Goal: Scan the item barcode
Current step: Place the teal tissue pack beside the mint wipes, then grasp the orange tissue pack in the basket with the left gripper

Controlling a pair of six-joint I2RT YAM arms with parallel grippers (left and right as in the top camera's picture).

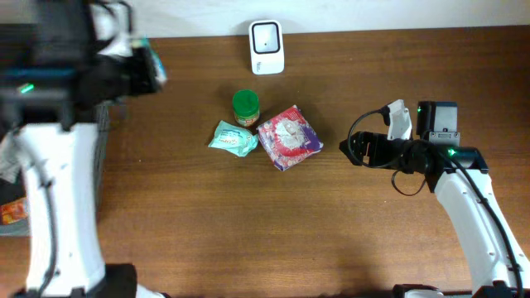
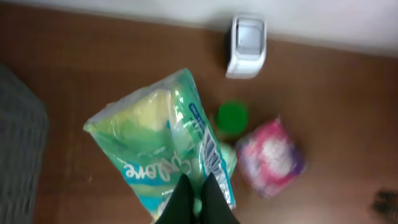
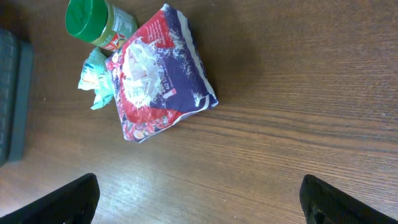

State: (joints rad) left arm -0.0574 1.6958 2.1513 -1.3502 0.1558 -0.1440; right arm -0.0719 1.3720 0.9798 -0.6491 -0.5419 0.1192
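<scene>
My left gripper (image 2: 198, 199) is shut on the lower edge of a green snack packet (image 2: 165, 140), which hangs high above the table's left side. In the overhead view the packet (image 1: 151, 66) shows as a blur at the end of the raised left arm. The white barcode scanner (image 1: 267, 47) stands at the table's back edge and also shows beyond the packet as scanner (image 2: 247, 46). My right gripper (image 3: 199, 199) hovers open and empty over bare wood to the right of the other items, gripper (image 1: 354, 150).
Mid-table lie a green-lidded jar (image 1: 245, 106), a small teal packet (image 1: 232, 138) and a red-and-purple packet (image 1: 288, 136). A dark grey basket (image 2: 18, 143) stands at the left edge.
</scene>
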